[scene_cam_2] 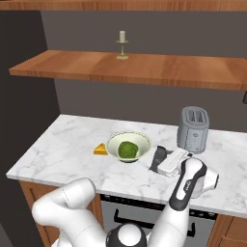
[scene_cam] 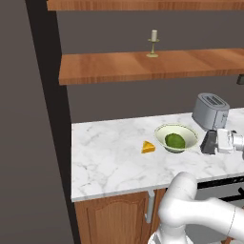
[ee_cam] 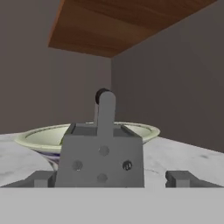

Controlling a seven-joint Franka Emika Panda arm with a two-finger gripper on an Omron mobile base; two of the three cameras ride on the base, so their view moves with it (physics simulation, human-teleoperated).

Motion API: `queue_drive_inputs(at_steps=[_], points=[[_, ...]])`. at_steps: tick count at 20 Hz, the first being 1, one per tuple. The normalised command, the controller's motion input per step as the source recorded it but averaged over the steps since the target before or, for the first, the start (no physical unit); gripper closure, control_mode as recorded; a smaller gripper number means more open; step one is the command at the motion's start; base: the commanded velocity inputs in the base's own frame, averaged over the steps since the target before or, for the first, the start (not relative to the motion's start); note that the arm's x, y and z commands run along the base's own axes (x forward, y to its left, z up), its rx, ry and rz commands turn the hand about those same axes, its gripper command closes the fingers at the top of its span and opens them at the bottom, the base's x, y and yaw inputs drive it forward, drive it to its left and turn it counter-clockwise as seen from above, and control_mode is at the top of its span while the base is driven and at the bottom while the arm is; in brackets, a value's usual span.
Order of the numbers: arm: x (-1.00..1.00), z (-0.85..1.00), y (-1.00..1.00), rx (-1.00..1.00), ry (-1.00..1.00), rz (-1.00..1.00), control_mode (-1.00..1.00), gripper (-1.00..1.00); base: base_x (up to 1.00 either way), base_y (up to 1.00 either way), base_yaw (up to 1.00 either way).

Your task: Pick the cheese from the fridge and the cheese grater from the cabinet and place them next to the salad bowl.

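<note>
Grater (scene_cam: 209, 141), one small dark grey tapered box, stands upright on the white marble counter (scene_cam: 109, 157) just right of the one cream salad bowl (scene_cam: 176, 137). One yellow-orange cheese wedge (scene_cam: 148, 147) lies left of that bowl. Hand view shows the grater's holes; gripper (ee_cam: 107, 179) fingers stand released, apart from its sides.

The cheese grater (scene_cam: 209, 141) stands beside the salad bowl (scene_cam: 187, 131), opposite the cheese (scene_cam: 148, 147).

White arm bends low, forearm reaching toward three o'clock in the left base view, gripper (ee_cam: 108, 178) jaws spread wide.
</note>
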Motion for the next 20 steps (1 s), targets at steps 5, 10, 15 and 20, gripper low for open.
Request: queue_drive_inputs(at_steps=[5, 10, 15, 20], points=[[-0.05, 0.0, -0.1, 0.0, 0.0, 0.0, -1.0, -1.0, 0.0, 0.0, 0.0], [-0.11, 0.0, -0.15, 0.0, 0.03, 0.0, -1.0, -1.0, 0.0, 0.0, 0.0], [-0.14, 0.0, -0.16, 0.0, 0.04, 0.0, -1.0, -1.0, 0.0, 0.0, 0.0], [-0.12, 0.0, -0.18, 0.0, 0.09, 0.0, -1.0, -1.0, 0.0, 0.0, 0.0]])
